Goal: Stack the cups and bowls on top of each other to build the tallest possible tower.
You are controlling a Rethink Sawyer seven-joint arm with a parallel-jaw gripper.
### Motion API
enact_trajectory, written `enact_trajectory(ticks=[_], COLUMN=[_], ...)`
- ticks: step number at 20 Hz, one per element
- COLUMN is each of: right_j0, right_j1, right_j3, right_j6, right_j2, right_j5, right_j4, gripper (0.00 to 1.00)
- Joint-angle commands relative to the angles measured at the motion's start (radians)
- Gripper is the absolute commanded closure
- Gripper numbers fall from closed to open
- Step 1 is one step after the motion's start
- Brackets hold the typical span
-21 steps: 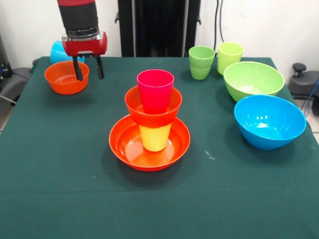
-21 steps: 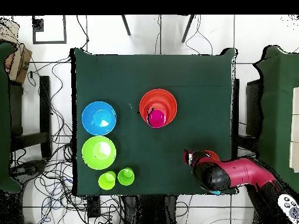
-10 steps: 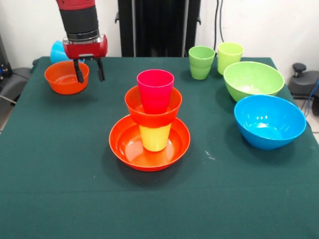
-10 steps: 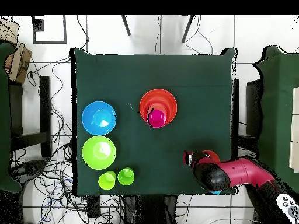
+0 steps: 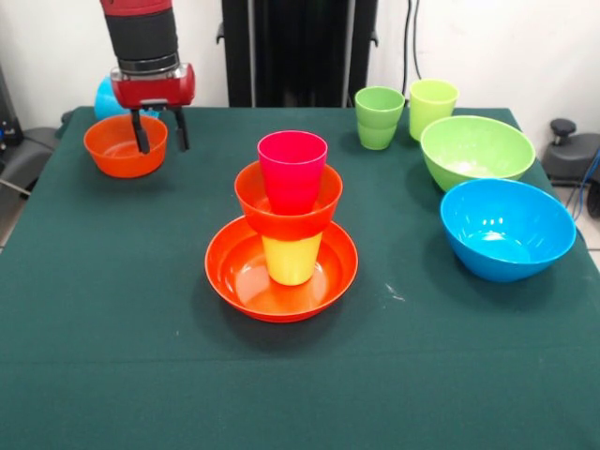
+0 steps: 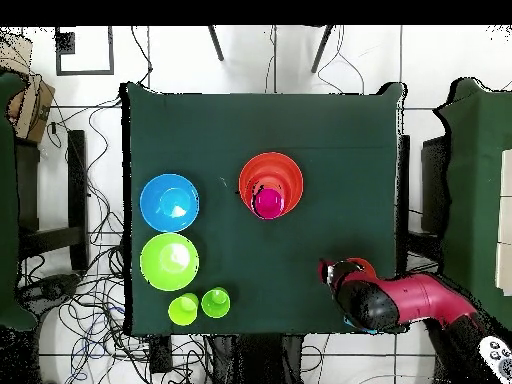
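Observation:
The tower (image 5: 284,225) stands mid-table: a wide orange bowl (image 5: 230,277), a yellow cup (image 5: 291,258), a small orange bowl (image 5: 255,208) and a pink cup (image 5: 292,169) on top. From above it shows as the tower (image 6: 270,186). Another small orange bowl (image 5: 117,150) sits at the far left, with a sky blue cup (image 5: 104,96) behind it. My gripper (image 5: 157,132) hangs open over this bowl's right rim, one finger inside and one outside. In the overhead view the arm (image 6: 385,300) covers that bowl.
A green cup (image 5: 379,117) and a lighter yellow-green cup (image 5: 431,106) stand at the far right. In front of them are a lime green bowl (image 5: 476,150) and a blue bowl (image 5: 506,228). All sit on a dark green cloth (image 5: 141,375).
My gripper has shifted slightly left and down, so it now straddles the small orange bowl's right rim. Nothing else moved.

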Motion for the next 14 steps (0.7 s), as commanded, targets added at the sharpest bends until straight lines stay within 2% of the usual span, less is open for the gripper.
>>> enact_trajectory(ticks=[1,6,14], right_j0=[-0.020,-0.063,-0.072], right_j1=[-0.086,-0.113,-0.050], right_j3=[0.002,0.032,0.022], right_j6=[-0.303,-0.338,-0.310], right_j2=[0.042,0.058,0.037], right_j5=[0.109,0.125,0.084], right_j4=[-0.012,0.006,-0.068], gripper=[0.00,0.00,0.00])
